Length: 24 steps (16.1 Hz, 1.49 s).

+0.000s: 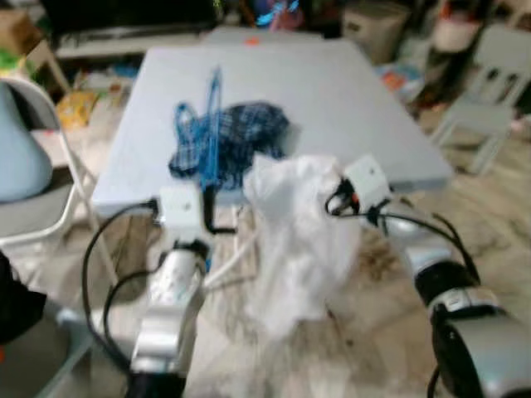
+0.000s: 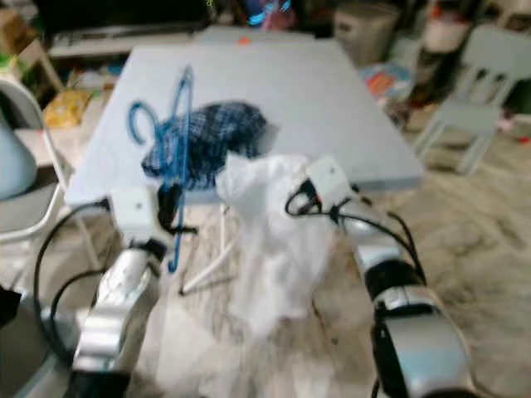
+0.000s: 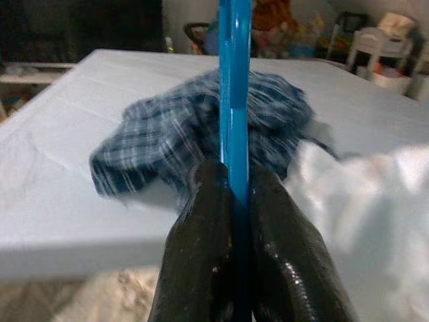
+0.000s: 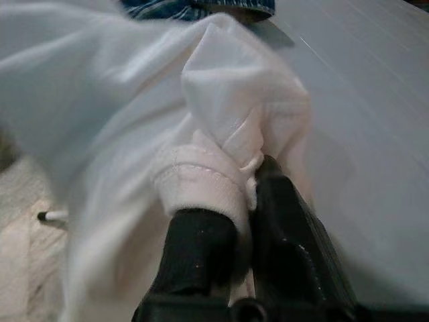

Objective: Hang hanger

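Clamped on the blue hanger (image 3: 234, 100), my left hand (image 3: 236, 201) holds it upright just at the near edge of the tabletop (image 1: 332, 91). My right hand (image 4: 251, 194) is pinched on the hem of a white garment (image 1: 299, 240), which hangs off that edge toward the floor. Beyond both lies a crumpled blue plaid shirt (image 1: 241, 133). I judge the risk is the thin hanger twisting in my grip, or the limp fabric slipping free as I thread it, since the cloth is bunched.
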Available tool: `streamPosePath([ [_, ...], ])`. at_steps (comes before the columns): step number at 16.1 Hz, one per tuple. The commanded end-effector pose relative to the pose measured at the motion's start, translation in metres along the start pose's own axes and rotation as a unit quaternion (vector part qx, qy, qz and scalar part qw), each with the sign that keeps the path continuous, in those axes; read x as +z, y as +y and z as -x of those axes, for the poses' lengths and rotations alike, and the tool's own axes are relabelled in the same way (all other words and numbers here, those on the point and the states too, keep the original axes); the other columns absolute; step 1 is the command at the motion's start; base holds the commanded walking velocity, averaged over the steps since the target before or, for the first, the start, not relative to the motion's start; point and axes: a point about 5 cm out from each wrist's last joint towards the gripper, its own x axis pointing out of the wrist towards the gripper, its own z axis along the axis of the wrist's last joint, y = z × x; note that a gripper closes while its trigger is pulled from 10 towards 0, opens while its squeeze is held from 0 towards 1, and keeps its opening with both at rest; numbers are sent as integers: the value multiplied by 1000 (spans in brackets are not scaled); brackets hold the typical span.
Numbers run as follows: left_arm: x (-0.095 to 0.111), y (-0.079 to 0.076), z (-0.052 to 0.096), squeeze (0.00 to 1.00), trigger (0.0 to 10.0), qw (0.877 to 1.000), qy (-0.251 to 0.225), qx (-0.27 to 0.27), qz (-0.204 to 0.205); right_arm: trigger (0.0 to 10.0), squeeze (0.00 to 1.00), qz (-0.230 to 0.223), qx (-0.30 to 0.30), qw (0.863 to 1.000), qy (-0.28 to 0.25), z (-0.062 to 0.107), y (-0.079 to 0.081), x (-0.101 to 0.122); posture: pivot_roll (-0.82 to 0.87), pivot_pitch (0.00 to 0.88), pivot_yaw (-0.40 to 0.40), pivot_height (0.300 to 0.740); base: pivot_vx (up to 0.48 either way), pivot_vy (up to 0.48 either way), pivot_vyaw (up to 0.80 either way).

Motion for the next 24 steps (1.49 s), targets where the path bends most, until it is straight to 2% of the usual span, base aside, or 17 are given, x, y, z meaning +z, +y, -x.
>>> streamPosePath([
  [1, -3, 14, 1, 0, 10000, 999, 9, 31, -19, 0, 0, 1, 0, 999, -35, -5, 3, 20, 33, 81, -27, 740, 0, 0, 0],
  [8, -6, 21, 0, 0, 10000, 998, 7, 56, -42, 0, 0, -34, -10, 997, -64, -5, 10, 25, 54, 30, -26, 740, 0, 0, 0],
  [12, -4, 24, -5, 0, 10000, 997, -1, 63, -54, 0, 0, -33, -18, 995, -91, -5, 13, 30, 62, 2, -25, 740, 0, 0, 141],
  [14, -5, 29, -5, 0, 10000, 996, 1, 68, -52, 0, 0, -43, -25, 995, -92, -5, 13, 31, 64, 0, -18, 740, 0, 0, 781],
  [17, -8, 32, -5, 0, 10000, 997, 4, 68, -47, 0, 0, -52, -29, 994, -91, -6, 13, 31, 63, 0, -10, 740, 0, 0, 0],
  [20, -7, 32, -8, 0, 10000, 998, 0, 62, -31, 0, 0, -56, -39, 993, -101, -5, 11, 34, 60, 0, -3, 740, 102, 0, 0],
  [24, 7, 29, -11, 0, 10000, 998, -21, 50, -31, 0, 0, -79, -94, 983, -138, 0, -2, 46, 58, 0, -5, 740, 386, 0, 0],
])
